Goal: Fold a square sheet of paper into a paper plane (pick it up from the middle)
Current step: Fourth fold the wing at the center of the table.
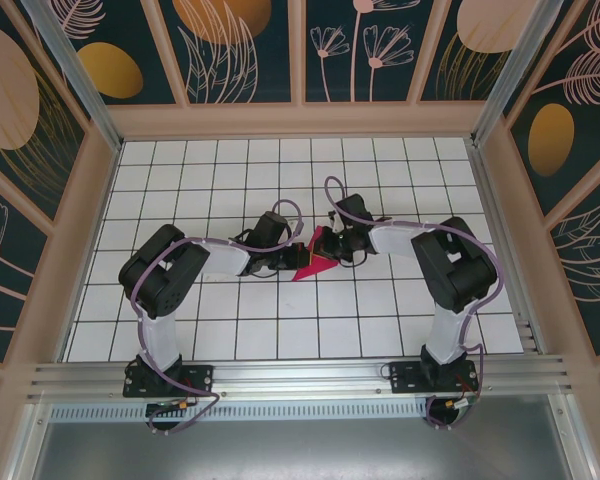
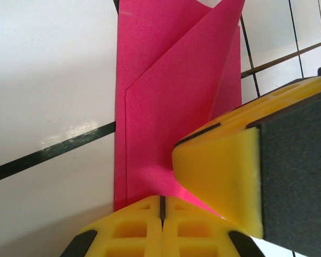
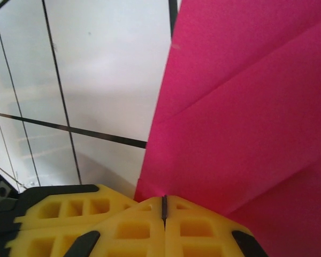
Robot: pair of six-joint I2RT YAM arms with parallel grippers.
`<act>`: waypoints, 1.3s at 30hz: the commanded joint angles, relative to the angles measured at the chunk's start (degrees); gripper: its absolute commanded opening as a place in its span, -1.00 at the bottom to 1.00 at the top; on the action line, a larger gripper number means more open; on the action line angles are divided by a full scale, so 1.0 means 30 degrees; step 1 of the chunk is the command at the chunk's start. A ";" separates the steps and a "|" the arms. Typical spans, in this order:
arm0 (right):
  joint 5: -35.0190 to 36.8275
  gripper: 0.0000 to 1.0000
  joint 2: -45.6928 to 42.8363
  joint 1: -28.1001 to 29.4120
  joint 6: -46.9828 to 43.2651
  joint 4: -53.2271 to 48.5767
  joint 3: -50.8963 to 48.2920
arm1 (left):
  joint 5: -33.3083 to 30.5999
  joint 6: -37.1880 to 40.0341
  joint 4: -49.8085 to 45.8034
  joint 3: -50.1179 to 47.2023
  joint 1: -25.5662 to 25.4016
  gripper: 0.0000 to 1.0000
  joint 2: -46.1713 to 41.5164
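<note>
At the near edge of the white tiled table [image 1: 230,330], both arm bases sit bolted to a metal rail [image 1: 300,372]. The left arm [image 1: 165,275] and the right arm [image 1: 450,265] bend inward toward the middle.

Farther in, about at the table's centre, the two grippers meet almost tip to tip at the pink paper [image 1: 314,266]. The left gripper [image 1: 294,255] comes in from the left. The right gripper [image 1: 328,243] comes from the right, slightly farther back. The paper is a folded, creased shape with a point toward the near left, its layers overlapping along diagonal folds.

From the left wrist, that gripper's yellow fingers [image 2: 134,230] are pressed fully together with the paper's near edge pinched between them. One yellow finger of the right gripper touches the sheet just beside them. From the right wrist, that gripper's fingers [image 3: 134,230] are likewise closed tight on the paper, which spreads away from them to the right.

Beyond, tiles run to the patterned far wall [image 1: 300,50].
</note>
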 commanded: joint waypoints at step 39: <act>-0.1375 -1.00 0.0973 -0.2117 -0.2408 0.2074 -0.0945 | -0.1874 -0.0086 -0.2788 -0.0746 0.0120 -1.00 0.0798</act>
